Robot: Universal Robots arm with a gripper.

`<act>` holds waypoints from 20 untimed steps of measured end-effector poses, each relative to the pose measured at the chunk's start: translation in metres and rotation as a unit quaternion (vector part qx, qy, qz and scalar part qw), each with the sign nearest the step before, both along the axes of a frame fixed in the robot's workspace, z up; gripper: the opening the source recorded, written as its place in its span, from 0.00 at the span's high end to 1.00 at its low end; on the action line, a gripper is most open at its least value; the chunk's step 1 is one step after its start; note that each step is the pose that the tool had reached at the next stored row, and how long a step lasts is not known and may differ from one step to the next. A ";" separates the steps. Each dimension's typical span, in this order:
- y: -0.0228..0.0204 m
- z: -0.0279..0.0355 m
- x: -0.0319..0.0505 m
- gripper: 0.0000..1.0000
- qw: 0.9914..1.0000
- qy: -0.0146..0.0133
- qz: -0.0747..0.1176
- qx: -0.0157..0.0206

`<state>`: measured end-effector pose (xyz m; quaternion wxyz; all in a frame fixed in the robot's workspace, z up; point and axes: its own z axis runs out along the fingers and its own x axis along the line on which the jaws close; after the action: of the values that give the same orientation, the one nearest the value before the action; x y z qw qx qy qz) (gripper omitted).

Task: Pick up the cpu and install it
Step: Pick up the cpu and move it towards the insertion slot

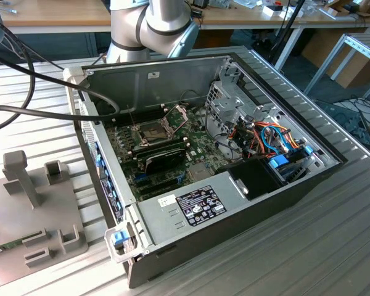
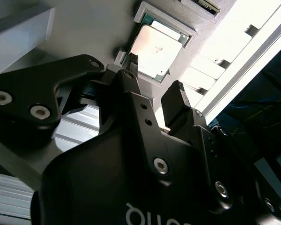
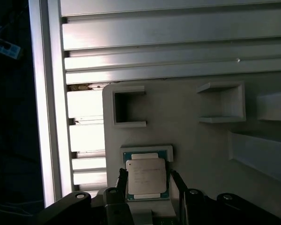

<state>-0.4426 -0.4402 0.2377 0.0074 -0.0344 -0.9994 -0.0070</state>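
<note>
one cpu (image 3: 146,176) sits in a recess of the grey jig (image 3: 189,140). gripper (image 3: 150,183) spread, its two fingers (image 3: 123,182) flanking the cpu, seemingly not touching it. two empty pockets (image 3: 129,107) lie nearby on the jig.

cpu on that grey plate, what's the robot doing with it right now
The arm's gripper hovers open over the cpu, straddling it. The cpu lies flat in its recess in the grey holder plate, not yet lifted. In the exterior view, the open computer case sits with its motherboard socket uncovered and the hinged frame tilted up.
</note>
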 end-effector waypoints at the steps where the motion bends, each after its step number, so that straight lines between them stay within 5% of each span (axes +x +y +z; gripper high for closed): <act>1: -0.0001 -0.0002 0.0000 0.52 1.000 0.000 0.000 0.000; 12: -0.0001 -0.0009 0.0000 0.52 1.000 0.000 0.000 0.000; 20: -0.0001 -0.0089 0.0000 0.52 1.000 0.000 0.000 0.000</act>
<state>-0.4426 -0.4403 0.2288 0.0074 -0.0344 -0.9994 -0.0070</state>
